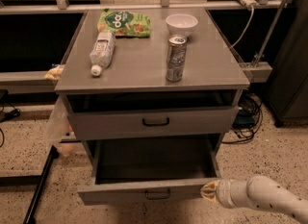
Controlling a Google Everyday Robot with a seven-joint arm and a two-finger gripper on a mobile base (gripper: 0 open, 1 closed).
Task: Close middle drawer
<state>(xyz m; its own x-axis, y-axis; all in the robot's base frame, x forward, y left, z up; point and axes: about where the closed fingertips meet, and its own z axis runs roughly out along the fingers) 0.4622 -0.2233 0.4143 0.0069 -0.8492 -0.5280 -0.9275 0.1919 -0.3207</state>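
Standing far out of the cabinet (139,62), the middle drawer (115,194) shows its whole tray, so by my reading the closing is barely begun, if at all (the top drawer (110,124), just above it in the cabinet, sits only a little proud). At the right end of the drawer's front is the gripper (209,191), touching or nearly touching that corner. It is gripping nothing, though whether it is open I cannot tell. Nearly the whole push into the cabinet remains.
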